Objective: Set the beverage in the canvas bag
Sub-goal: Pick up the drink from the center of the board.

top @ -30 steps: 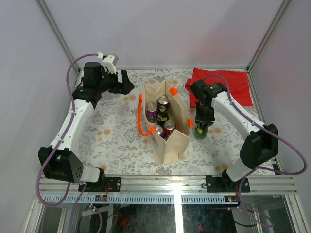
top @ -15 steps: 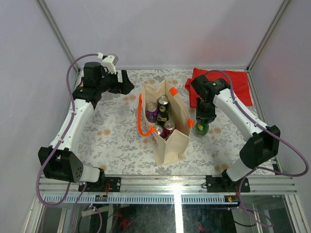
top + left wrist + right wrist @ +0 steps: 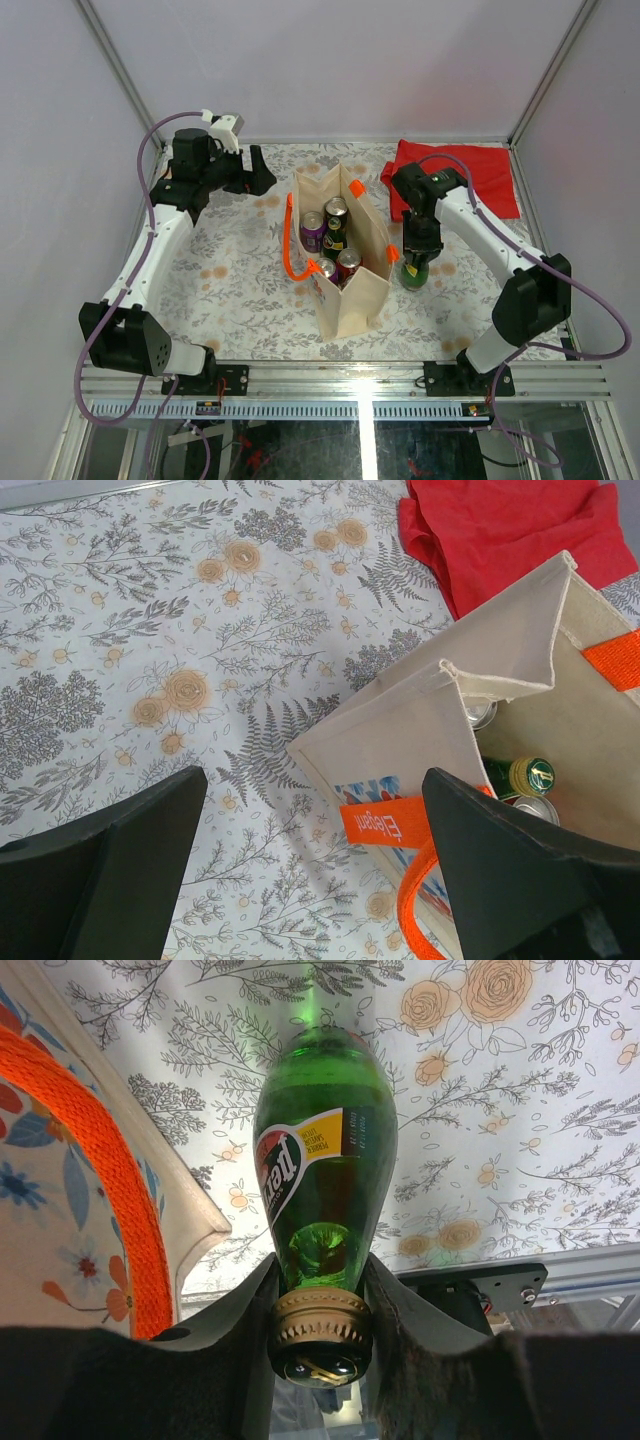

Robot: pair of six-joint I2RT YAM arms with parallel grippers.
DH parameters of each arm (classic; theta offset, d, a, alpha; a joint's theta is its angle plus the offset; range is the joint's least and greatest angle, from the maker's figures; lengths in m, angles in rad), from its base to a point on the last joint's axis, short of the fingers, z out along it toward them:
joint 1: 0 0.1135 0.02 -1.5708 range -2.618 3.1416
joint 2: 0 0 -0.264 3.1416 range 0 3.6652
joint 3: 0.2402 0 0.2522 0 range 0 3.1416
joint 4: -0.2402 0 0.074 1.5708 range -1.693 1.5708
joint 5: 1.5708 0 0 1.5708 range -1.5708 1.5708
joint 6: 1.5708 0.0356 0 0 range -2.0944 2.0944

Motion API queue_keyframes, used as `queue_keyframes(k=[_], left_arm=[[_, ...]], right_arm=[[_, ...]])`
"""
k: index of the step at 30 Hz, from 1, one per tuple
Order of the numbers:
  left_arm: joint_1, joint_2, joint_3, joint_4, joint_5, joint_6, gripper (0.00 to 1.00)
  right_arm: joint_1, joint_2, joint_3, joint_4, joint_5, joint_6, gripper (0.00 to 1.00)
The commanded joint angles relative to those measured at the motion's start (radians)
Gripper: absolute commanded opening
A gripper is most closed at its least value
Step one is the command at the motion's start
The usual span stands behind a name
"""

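Right gripper (image 3: 320, 1295): jaws partly closed, gripping the green bottle (image 3: 325, 1160) at its neck. The bottle is being held upright just right of the canvas bag (image 3: 345, 300), outside it. Left gripper (image 3: 256, 172): jaws gaping wide, grasping nothing, hovering far-left of the bag.

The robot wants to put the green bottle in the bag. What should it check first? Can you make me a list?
1. Right fingers clamped on the neck of the green bottle: ok.
2. Bottle upright: ok.
3. Canvas bag standing with its mouth open: ok.
4. Bottle over the bag's mouth: not ok, it is outside the bag's right wall.
5. Free room among the cans inside: cannot tell.
6. Left fingers open and away from the bag: ok.
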Motion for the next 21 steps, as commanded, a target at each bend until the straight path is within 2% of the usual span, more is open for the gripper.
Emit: queue_keyframes(k=[1,7,11,14,21], left_arm=[[0.003,-0.024,-0.010,0.002,-0.006,-0.006,0.89],[0.003,-0.024,-0.009,0.002,-0.009,-0.003,0.89],[0.003,-0.023,-0.012,0.003,-0.008,-0.003,0.89],[0.002,-0.024,-0.010,0.002,-0.008,-0.005,0.89],[0.003,-0.030,-0.015,0.003,-0.009,-0.007,0.89]], right_arm=[[-0.005,-0.006,-0.013,0.004,-0.016,-0.021,0.00],[-0.006,-0.008,-0.036,0.018,-0.023,-0.018,0.00],[-0.006,-0.002,-0.027,0.015,-0.023,-0.017,0.22],[-0.005,-0.001,-0.025,0.011,-0.023,-0.018,0.31],[-0.006,-0.005,-0.041,0.009,-0.015,-0.018,0.47]])
